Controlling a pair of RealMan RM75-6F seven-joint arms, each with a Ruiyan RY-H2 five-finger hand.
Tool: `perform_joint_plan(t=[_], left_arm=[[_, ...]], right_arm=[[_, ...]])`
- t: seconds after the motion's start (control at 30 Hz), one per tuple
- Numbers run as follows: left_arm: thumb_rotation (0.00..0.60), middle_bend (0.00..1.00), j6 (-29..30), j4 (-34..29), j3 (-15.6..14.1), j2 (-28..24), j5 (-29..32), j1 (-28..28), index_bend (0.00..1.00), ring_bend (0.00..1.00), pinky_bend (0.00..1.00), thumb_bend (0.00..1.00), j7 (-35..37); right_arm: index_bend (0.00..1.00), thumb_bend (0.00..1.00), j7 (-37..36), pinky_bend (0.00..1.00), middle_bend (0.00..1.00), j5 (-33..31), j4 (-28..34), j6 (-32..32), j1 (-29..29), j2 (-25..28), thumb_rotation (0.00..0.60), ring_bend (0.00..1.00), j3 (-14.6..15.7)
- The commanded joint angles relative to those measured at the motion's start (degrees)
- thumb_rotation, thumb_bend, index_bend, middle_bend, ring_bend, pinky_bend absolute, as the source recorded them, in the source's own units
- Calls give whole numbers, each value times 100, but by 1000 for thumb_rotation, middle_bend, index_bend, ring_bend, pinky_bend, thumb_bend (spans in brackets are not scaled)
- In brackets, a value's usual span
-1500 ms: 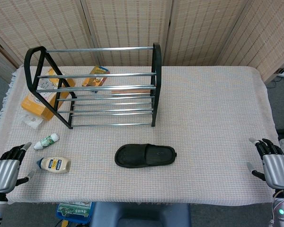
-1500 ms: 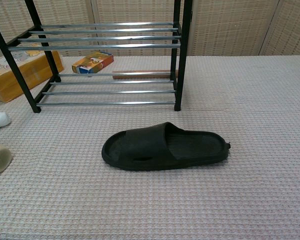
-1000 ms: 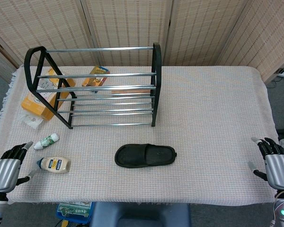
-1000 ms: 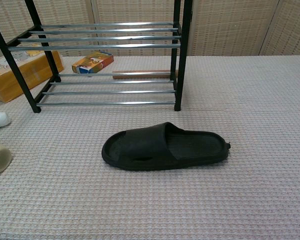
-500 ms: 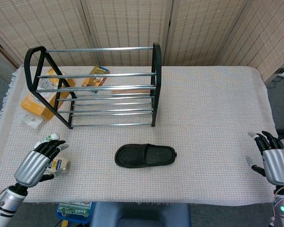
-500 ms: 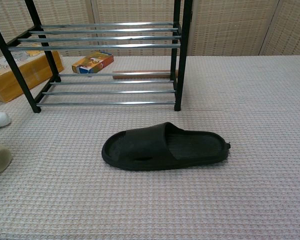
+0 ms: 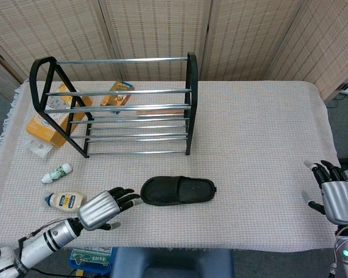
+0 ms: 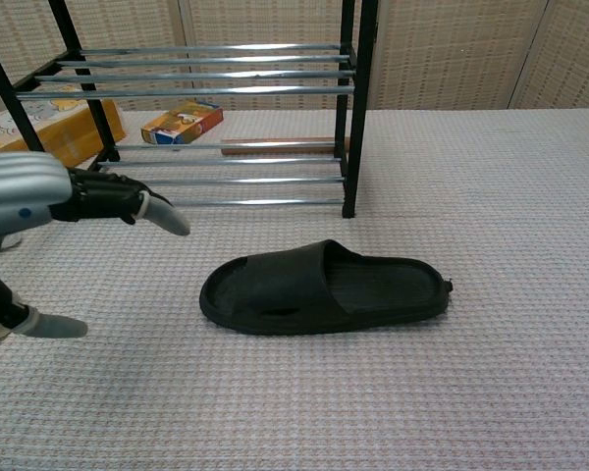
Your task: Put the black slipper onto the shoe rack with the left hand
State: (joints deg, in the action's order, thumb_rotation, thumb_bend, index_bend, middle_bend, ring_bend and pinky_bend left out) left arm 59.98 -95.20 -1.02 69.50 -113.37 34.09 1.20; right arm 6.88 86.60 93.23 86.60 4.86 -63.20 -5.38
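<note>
The black slipper lies flat on the cloth in front of the shoe rack, toe end to the left. My left hand hovers just left of the slipper's toe, fingers spread and pointing toward it, holding nothing. A small gap separates the fingertips from the slipper. My right hand rests open at the table's right front edge, far from the slipper. The rack's bars are bare.
A lotion bottle and a small white-green tube lie left of my left hand. An orange box and a small colourful box sit behind the rack. A wooden stick lies under it.
My left hand has swept right from the table's left front edge, past the lotion bottle, to just short of the slipper's toe. The slipper and right hand have stayed put.
</note>
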Motion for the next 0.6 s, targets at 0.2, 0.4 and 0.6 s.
perform_joint_plan(t=[0.2,0.4,0.6], left_arm=[[600,179,-716,70,25,791,109,570,133,120,282,224,-608],[600,179,-1151,148,61,1181,561,787,126,105,281,224,-711],[600,179,-1492,257,156,1449,1120,924,123,100,275,224,-876]], right_arm=[[153,254,-39,202,248,-43,-16,90,-85,9,600,184,23],[152,254,-82,202,248,-38,-47,142,-118,0,600,185,28],[153,253,-125,202,248,-93,-70,128,-148,-29,600,185,43]])
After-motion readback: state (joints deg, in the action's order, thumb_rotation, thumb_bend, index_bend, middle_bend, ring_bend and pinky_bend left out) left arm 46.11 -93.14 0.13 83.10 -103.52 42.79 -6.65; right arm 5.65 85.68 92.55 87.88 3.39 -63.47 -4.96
